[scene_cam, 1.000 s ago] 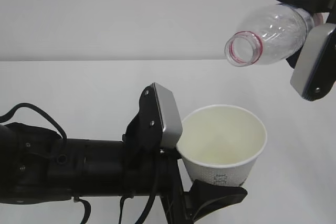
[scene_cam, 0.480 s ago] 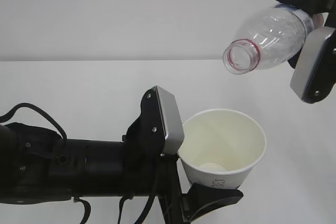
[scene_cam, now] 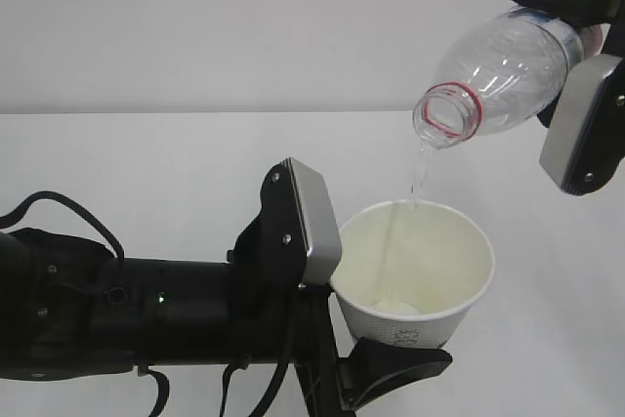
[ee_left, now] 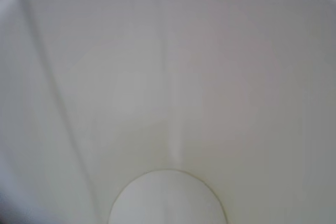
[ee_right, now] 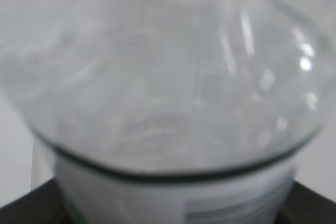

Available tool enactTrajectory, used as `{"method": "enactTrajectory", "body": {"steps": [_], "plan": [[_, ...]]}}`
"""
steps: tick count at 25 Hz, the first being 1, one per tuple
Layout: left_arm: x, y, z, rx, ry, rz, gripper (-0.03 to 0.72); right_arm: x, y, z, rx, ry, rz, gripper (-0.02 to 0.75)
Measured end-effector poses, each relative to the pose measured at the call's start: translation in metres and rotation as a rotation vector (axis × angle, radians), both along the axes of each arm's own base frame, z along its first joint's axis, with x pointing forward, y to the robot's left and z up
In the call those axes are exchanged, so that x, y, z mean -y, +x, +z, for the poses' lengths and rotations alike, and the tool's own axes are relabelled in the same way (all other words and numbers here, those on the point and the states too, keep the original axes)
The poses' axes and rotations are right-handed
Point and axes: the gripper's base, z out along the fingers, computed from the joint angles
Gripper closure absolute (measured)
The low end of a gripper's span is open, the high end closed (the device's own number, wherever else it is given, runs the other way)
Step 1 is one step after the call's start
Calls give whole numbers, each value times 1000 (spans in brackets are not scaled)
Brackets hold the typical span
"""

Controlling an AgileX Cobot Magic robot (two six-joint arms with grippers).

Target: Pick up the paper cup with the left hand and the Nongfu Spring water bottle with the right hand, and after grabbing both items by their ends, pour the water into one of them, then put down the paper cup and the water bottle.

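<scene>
Since a second ago, your right hand (scene_cam: 576, 75) has tipped the bottle's mouth further down, and a thin stream of clear water (scene_cam: 418, 171) now falls from it, where before nothing was leaving the neck. Your cup has stayed at about the same height.

Your left hand (scene_cam: 376, 339), the black gripper with the grey plate on the thick black arm, is clamped on the white tapered paper cup (scene_cam: 415, 275) near its base: one finger (scene_cam: 301, 224) presses the cup's left wall, the other cradles it from below right. You hold the cup upright with its mouth open to the stream. In the left wrist view you look straight into the cup (ee_left: 168, 103); its pale inside wall and round bottom fill the picture.

Your right hand, the black gripper with the light grey side plate, grasps the clear ribbed plastic Nongfu Spring water bottle (scene_cam: 503, 70) around its body at the upper right, neck slanted down to the left. The uncapped mouth with its red ring hangs above the cup's far rim, apart from it. The water meets the cup's inner back wall. In the right wrist view, the bottle's clear shoulder (ee_right: 168, 77) sits blurred above its label edge.
</scene>
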Motion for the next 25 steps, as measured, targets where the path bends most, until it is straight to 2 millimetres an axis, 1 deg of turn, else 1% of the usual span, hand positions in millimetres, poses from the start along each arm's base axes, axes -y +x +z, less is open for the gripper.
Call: {"method": "enactTrajectory", "body": {"steps": [25], "plan": [[0, 0, 0, -1, -3, 3, 134, 0, 0, 0, 5, -5, 2, 288]]}}
